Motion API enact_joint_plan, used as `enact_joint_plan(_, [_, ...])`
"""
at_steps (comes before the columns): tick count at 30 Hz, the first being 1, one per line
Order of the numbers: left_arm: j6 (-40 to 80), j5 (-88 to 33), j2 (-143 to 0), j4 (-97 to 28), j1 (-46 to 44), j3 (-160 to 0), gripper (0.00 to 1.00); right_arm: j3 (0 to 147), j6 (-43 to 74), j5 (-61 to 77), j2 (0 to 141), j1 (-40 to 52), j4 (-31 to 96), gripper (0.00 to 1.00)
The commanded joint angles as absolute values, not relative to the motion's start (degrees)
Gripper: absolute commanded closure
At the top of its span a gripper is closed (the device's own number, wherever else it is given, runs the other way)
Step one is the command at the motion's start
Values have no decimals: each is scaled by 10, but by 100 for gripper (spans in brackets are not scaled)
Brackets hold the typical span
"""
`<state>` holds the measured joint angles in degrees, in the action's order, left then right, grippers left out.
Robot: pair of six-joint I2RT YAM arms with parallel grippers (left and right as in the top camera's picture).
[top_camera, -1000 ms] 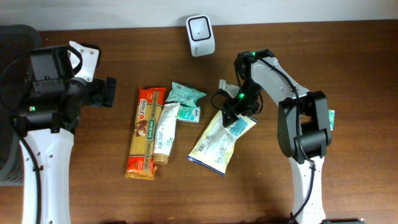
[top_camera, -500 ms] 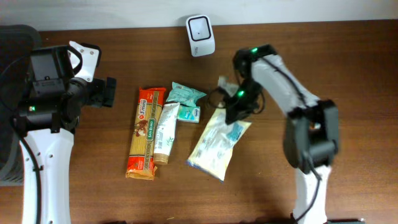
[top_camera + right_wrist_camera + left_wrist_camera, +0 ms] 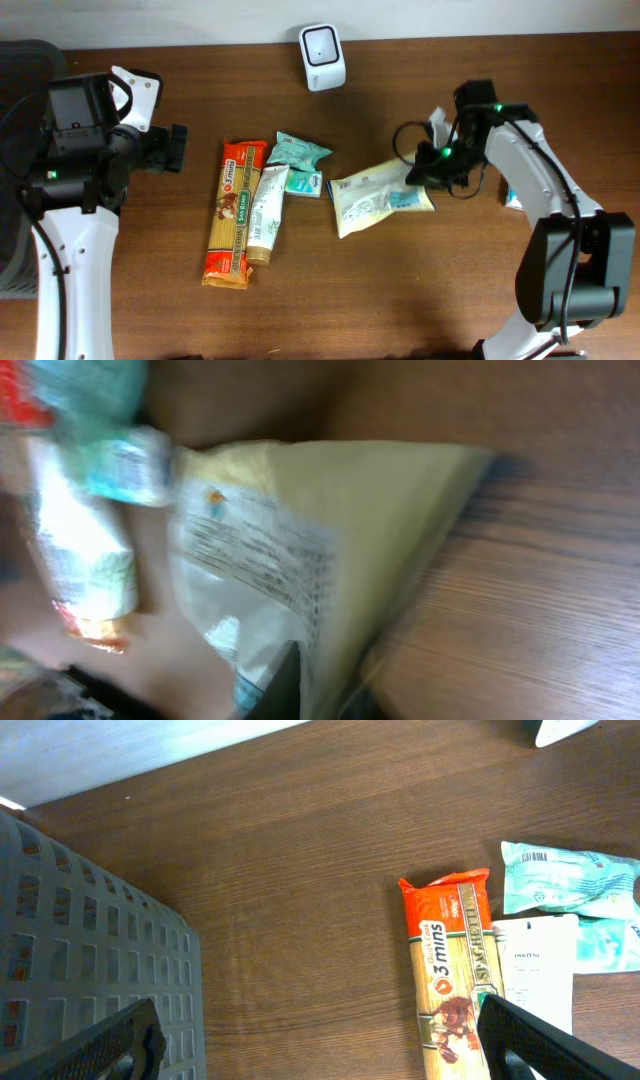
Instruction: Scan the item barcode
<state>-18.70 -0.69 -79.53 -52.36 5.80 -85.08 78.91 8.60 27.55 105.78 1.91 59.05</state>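
Right gripper (image 3: 425, 172) is pinched down on the right-hand edge of the pale yellow packet (image 3: 375, 195), which stretches off toward 9 o'clock from the fingers. The wrist cam is blurry, but the packet takes up the middle of it. The white scanner (image 3: 322, 43) sits at about 11 o'clock from the packet, well apart. Further out at 9 o'clock are teal packets (image 3: 298, 150), a white tube (image 3: 266, 208) and an orange pasta pack (image 3: 230, 215). Left gripper (image 3: 172, 148) is way over at 9 o'clock, spread wide, holding nothing.
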Motion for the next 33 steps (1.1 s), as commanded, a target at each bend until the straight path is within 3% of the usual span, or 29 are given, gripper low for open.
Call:
enact_joint_plan(1, [-196,-13,-797,-522,61,-854,1,778,40,233,1053,11,591,48])
enact_joint_plan(3, [-196,-13,-797,-522,61,-854,1,778,34,233,1054,11,596,32])
enact_joint_plan(7, [-196,-13,-797,-522,61,-854,1,750,51,237,1054,16,597,24])
enact_joint_plan(12, [-196,-13,-797,-522,61,-854,1,666,65,278,1054,16,513,19])
enact_joint_plan(21, [-196,-13,-797,-522,61,-854,1,663,65,291,1054,37,492,7])
enact_joint_plan(26, [-196,-13,-797,-522,61,-854,1,626,168,261,1063,78,414,7])
enact_joint_plan(30, [-196,-13,-797,-522,61,-854,1,599,189,267,1127,83,366,57])
enact_joint_plan(31, [-196,-13,-797,-522,61,-854,1,600,189,279,1139,81,360,75])
enact_joint_plan(33, [-196,-13,-797,-522,61,-854,1,600,189,282,1139,75,360,92])
